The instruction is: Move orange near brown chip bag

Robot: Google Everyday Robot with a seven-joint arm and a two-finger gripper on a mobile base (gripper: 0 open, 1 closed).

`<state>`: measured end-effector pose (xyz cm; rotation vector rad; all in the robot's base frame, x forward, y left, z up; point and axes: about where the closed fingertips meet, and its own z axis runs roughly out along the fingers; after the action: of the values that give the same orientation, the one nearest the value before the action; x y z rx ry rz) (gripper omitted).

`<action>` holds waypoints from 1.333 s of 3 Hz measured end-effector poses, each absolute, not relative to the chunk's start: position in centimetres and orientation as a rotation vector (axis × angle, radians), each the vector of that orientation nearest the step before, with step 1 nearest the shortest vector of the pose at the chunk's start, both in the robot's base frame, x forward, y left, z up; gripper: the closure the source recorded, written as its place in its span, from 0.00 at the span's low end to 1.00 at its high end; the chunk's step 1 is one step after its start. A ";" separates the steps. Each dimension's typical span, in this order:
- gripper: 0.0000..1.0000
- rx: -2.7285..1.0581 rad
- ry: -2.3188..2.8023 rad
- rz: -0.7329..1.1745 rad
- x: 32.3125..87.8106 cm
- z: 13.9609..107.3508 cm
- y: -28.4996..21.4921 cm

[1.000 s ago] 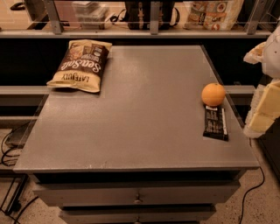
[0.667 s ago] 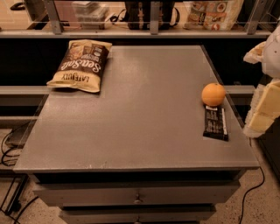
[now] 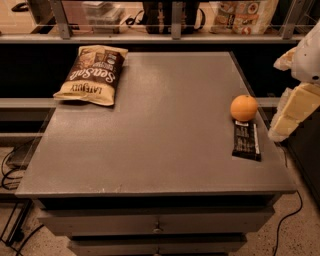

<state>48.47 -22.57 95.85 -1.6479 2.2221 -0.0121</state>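
Note:
The orange [image 3: 244, 107] sits on the grey table [image 3: 165, 130] near its right edge, touching the top end of a flat black snack bar wrapper [image 3: 246, 141]. The brown chip bag [image 3: 92, 74], dark brown with tan-yellow edges and white "Sea Salt" lettering, lies flat at the table's far left corner. My gripper [image 3: 294, 111] hangs at the right edge of the view, just off the table's right side, a short way to the right of the orange and not touching it. It holds nothing that I can see.
A shelf rail with metal posts [image 3: 175, 20] runs behind the table, with bags and boxes [image 3: 245, 15] on it. Drawers [image 3: 157, 225] sit below the tabletop. Cables [image 3: 10, 170] lie on the floor at the left.

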 end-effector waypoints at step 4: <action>0.00 -1.329 2.315 0.090 56.0 91.0 -24.8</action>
<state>56.01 -24.83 91.03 -1.3285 2.3145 0.0898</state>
